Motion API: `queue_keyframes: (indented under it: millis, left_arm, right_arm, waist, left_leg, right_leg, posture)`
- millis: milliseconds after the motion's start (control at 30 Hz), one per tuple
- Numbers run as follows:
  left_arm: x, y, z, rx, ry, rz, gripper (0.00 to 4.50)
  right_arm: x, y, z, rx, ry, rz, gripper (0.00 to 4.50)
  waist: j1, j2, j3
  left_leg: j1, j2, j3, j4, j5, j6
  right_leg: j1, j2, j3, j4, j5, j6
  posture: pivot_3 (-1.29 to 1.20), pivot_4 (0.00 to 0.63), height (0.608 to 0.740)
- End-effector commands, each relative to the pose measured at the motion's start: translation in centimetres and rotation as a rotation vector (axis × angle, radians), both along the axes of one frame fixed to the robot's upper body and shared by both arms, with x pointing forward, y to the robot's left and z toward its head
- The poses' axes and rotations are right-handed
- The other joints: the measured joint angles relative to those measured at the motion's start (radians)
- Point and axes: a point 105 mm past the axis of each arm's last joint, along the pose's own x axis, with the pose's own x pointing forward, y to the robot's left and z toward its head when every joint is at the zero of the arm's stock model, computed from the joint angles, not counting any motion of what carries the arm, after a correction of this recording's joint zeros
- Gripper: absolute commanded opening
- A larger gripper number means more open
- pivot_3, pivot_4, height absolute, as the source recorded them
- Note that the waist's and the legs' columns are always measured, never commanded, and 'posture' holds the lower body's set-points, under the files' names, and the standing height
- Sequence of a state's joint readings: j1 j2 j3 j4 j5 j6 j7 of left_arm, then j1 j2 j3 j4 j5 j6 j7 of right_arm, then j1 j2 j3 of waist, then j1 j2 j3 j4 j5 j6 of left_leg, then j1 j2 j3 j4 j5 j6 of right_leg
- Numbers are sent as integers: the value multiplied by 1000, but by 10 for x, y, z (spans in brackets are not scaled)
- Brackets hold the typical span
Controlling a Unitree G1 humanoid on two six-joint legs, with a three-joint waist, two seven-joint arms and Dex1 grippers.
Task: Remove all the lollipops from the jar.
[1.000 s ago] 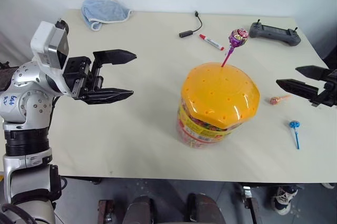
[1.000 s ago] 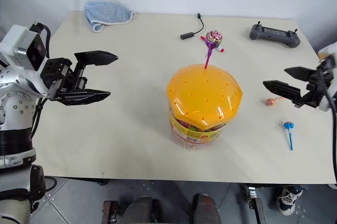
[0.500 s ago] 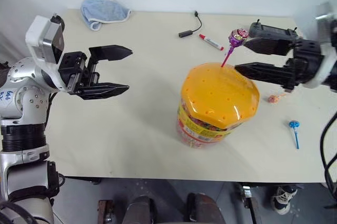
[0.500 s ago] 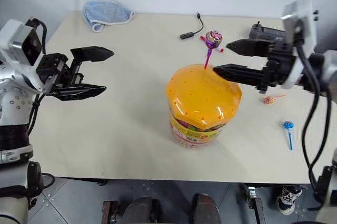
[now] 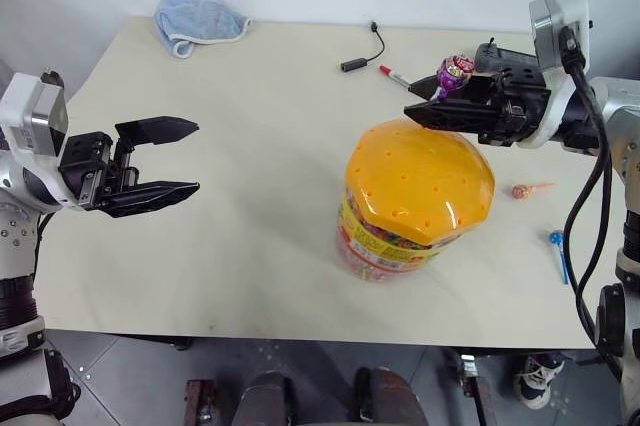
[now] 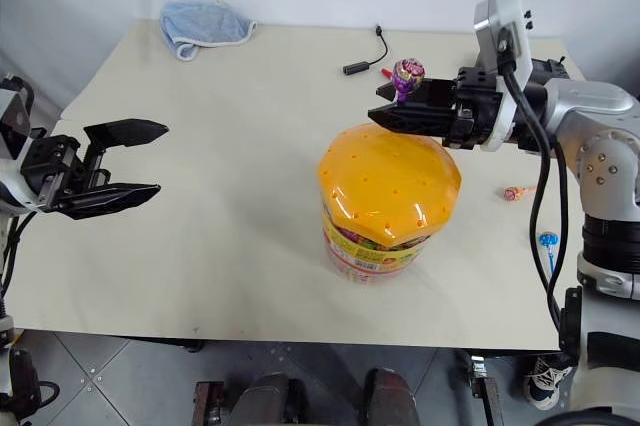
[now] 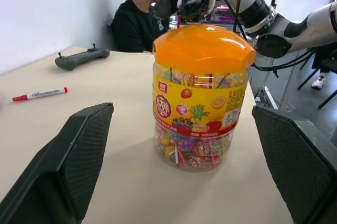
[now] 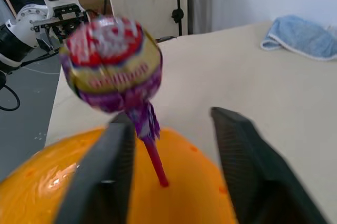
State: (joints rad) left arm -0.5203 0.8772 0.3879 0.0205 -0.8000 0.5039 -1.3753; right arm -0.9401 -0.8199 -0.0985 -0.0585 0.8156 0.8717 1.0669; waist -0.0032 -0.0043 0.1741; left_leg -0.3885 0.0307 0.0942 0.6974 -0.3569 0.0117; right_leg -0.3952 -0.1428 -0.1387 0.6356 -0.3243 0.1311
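Observation:
The jar (image 5: 418, 196), a clear tub with an orange domed lid, stands in the middle of the table. A purple lollipop (image 5: 455, 71) sticks up from a hole at the lid's far side. My right gripper (image 5: 415, 111) reaches in level from the right. Its fingers (image 8: 247, 166) stand on either side of the lollipop's pink stick (image 8: 152, 161). The stick lies close to one finger, with a gap to the other. An orange lollipop (image 5: 522, 190) and a blue lollipop (image 5: 558, 238) lie on the table right of the jar. My left gripper (image 5: 195, 156) hangs open and empty well left of the jar.
A blue cloth (image 5: 200, 21) lies at the far left corner. A black cable plug (image 5: 352, 64), a red-capped marker (image 5: 392, 74) and a black controller (image 5: 495, 51) lie at the back. A person (image 7: 134, 19) sits to the right of the table.
My right gripper swung in from the table's right edge to the purple lollipop, and its fingers have narrowed around the stick. My left gripper drew back to the left.

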Motion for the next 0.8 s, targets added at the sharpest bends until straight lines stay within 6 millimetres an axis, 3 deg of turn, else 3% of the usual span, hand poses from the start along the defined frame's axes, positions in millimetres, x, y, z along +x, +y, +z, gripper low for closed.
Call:
queue_keyframes:
  millis: [33, 100, 367, 633, 800]
  left_arm:
    - [-10, 1, 9, 4, -52, 4, 4500]
    - [-12, 0, 8, 5, -55, 0, 4500]
    - [-15, 0, 8, -4, -62, -13, 4500]
    - [-14, -3, 5, -18, -68, -42, 4500]
    - [-10, -6, 1, -24, -62, -57, 4500]
  right_arm:
    - [-5, 0, 22, 30, -86, 7, 734]
    - [-3, -2, 31, 59, -107, -14, 27]
    - [-4, -17, 65, 122, -186, -98, 27]
    - [1, -68, 82, 165, -224, -373, 27]
    - [0, -113, 66, 124, -166, -594, 27]
  waist:
    - [-2, 0, 0]
    - [-3, 0, 0]
    - [-1, 0, 0]
    - [1, 0, 0]
    - [4, 0, 0]
  left_leg:
    - [0, 0, 0, 0, 0, 0]
    - [0, 0, 0, 0, 0, 0]
    - [0, 0, 0, 0, 0, 0]
    - [0, 0, 1, -1, 0, 0]
    - [0, 0, 1, -1, 0, 0]
  right_leg:
    - [0, 0, 0, 0, 0, 0]
    - [-1, 0, 0, 1, 0, 0]
    - [-1, 0, 0, 1, 0, 0]
    - [-1, 0, 1, 1, 0, 0]
    - [-1, 0, 1, 0, 0, 0]
  posture:
    - [0, 150, 740]
    - [0, 150, 740]
    - [0, 150, 740]
    - [0, 150, 740]
    - [0, 150, 740]
